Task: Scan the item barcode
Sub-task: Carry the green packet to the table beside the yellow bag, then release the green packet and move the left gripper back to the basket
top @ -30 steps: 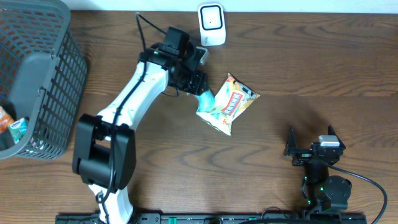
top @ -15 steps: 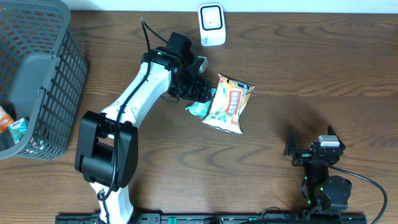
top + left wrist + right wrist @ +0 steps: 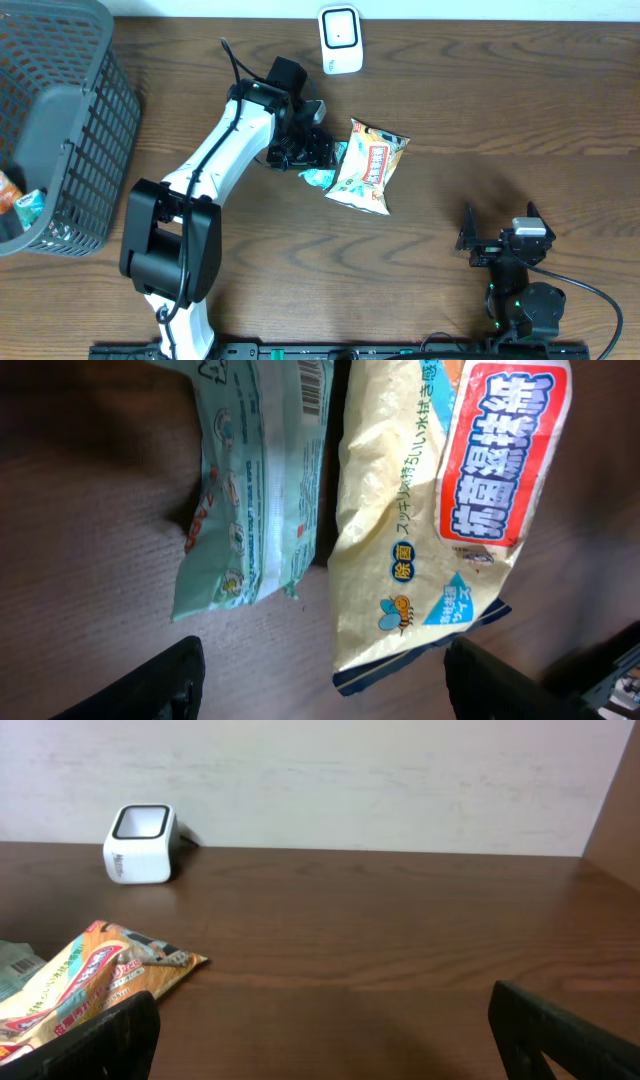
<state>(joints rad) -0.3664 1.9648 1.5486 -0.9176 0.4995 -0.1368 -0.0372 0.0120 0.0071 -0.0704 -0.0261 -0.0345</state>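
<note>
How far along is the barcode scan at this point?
Done: the yellow snack bag and teal packet lie on the table, apart from the scanner. In hand: nothing; the left gripper hangs open over them, the right gripper sits open and parked. Left: neither packet faces the scanner, so a scan looks outstanding; whether one already happened cannot be told.

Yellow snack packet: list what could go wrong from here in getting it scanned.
1. The yellow packet lies edge to edge with a teal packet under the open left end effector; a grasp might catch both or the wrong one.
2. The yellow packet shows no barcode on its upper face, and the scanner stands apart from it, so a scan could miss.
</note>
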